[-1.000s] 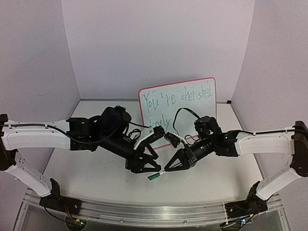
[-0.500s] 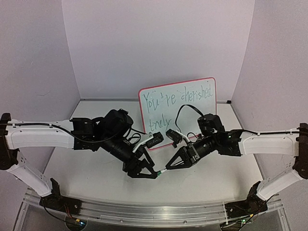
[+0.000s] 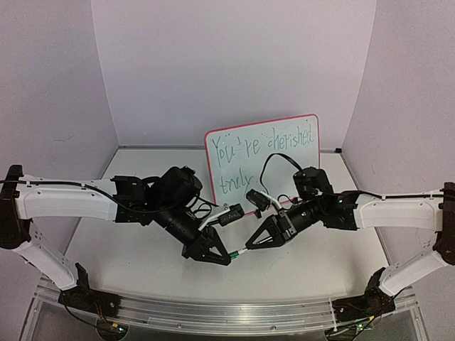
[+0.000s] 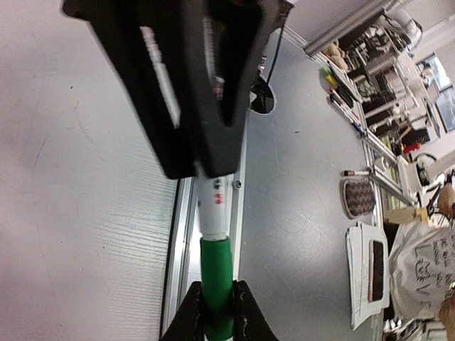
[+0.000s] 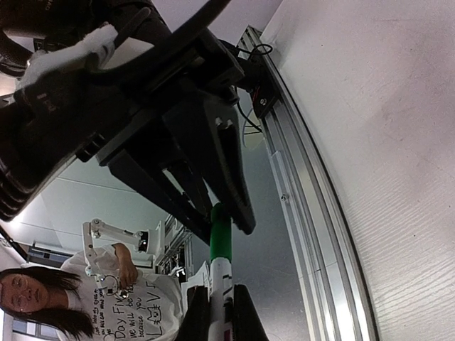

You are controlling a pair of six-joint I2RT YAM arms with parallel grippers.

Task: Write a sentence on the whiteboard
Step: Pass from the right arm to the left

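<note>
On the whiteboard [image 3: 307,162], the sentence [image 3: 245,149] in green handwriting reads "You're cherished" over "truly". On the marker [image 4: 215,206], the small red print is illegible. On a bystander's T-shirt [image 5: 135,312], the handwritten lettering is partly legible and includes large "LOV".

Both arms reach inward and meet at lower centre of the overhead view. The right gripper [image 3: 250,244] is clamped on a marker [image 4: 215,270]; the left gripper [image 3: 223,256] seemingly pinches its other end.

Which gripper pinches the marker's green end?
The left gripper: its fingers clamp the green end, while the right gripper holds the white barrel.
</note>
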